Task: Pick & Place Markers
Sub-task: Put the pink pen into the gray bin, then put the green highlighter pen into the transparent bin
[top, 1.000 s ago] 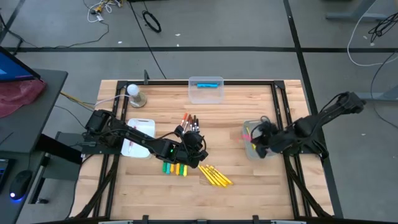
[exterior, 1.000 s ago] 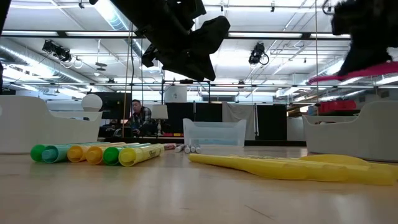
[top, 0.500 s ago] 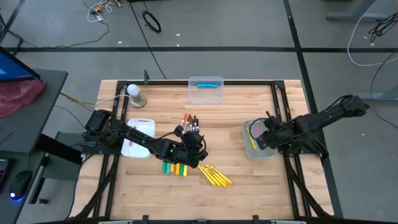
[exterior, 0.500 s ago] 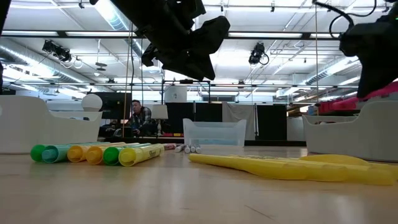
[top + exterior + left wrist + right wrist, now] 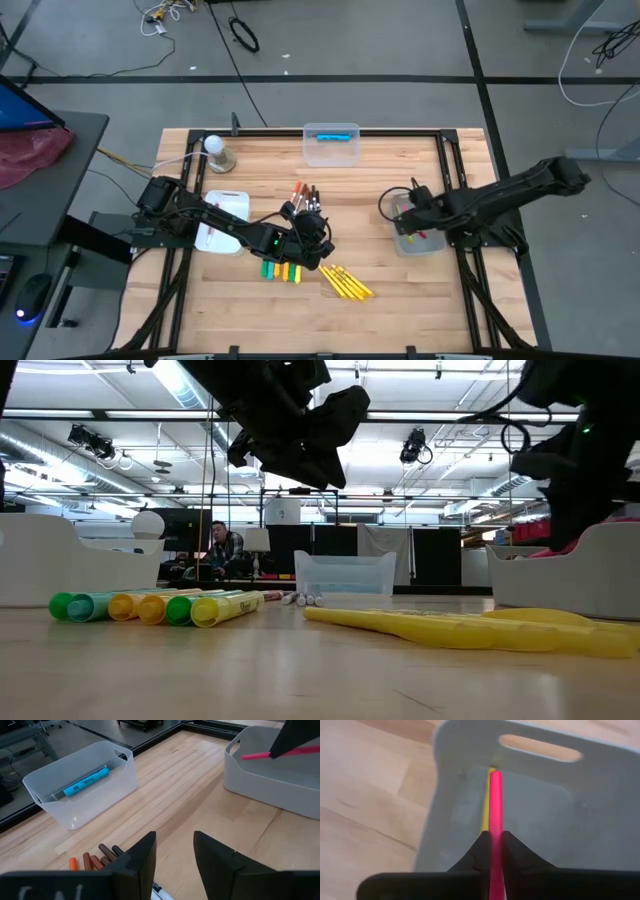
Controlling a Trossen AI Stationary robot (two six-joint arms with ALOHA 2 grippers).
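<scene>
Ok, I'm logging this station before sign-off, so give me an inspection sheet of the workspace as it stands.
Surface: wooden table, dark frame.
Job's things: pink marker over the grey bin; yellow one inside; blue marker in the clear bin; chunky markers, slim yellow markers, brown and orange markers loose.
Clutter: white tray; white ball on stand.
Grippers: right gripper holds pink marker; left gripper open, mid-table.
Cables: on floor.
Surroundings: seated person.
</scene>
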